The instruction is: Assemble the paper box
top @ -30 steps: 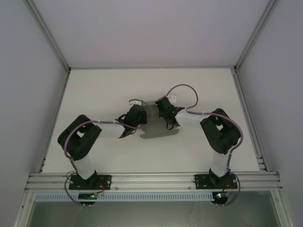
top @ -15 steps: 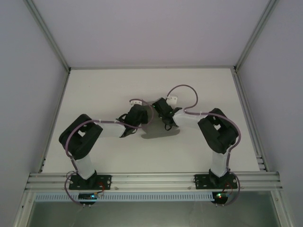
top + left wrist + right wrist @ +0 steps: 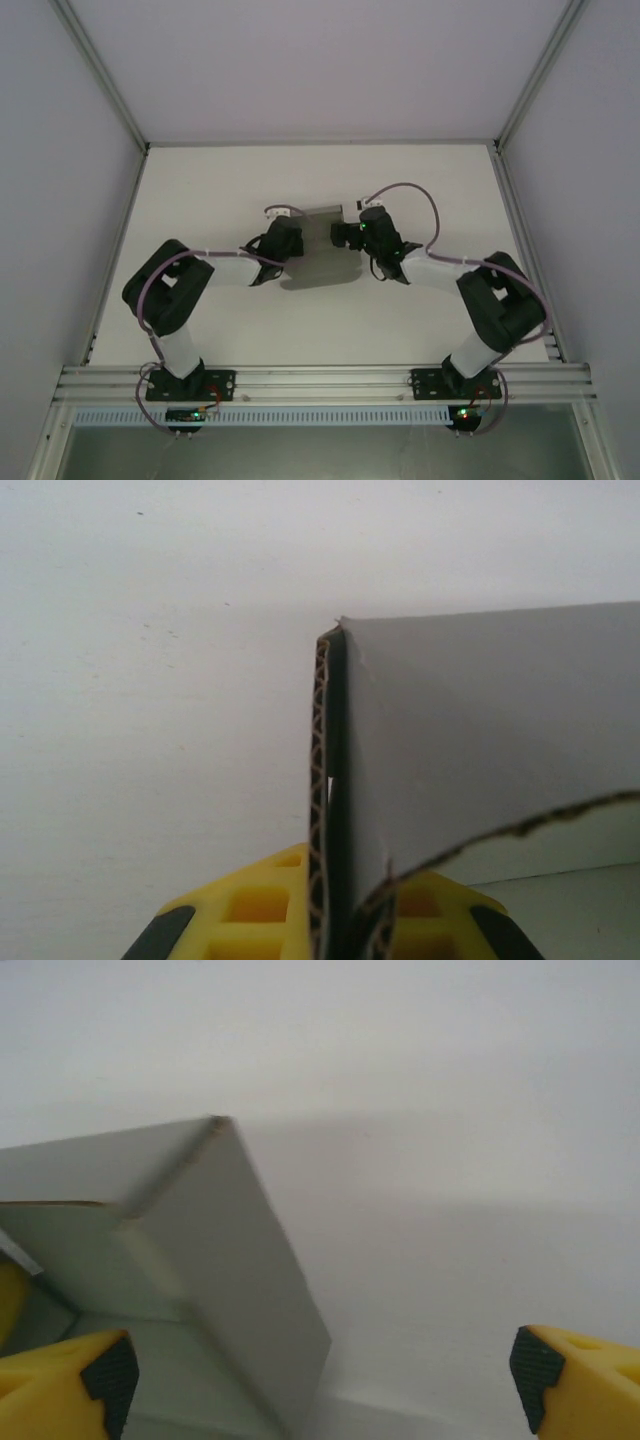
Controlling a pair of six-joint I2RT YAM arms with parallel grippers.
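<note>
The left pincer (image 3: 330, 932) pinches a wall of the plain grey thin cardboard box (image 3: 322, 250); the right pincer (image 3: 318, 1365) gapes wide beside it, empty.

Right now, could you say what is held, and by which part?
The left gripper pinches the paper box by its upright side wall; the right gripper holds nothing.

A robotics lab test cell: a bare white table (image 3: 210, 190) boxed in by plain white panels (image 3: 320, 60) behind and beside it, with robot arms (image 3: 170, 300) bolted to an aluminium rail (image 3: 320, 380) along its near edge.
</note>
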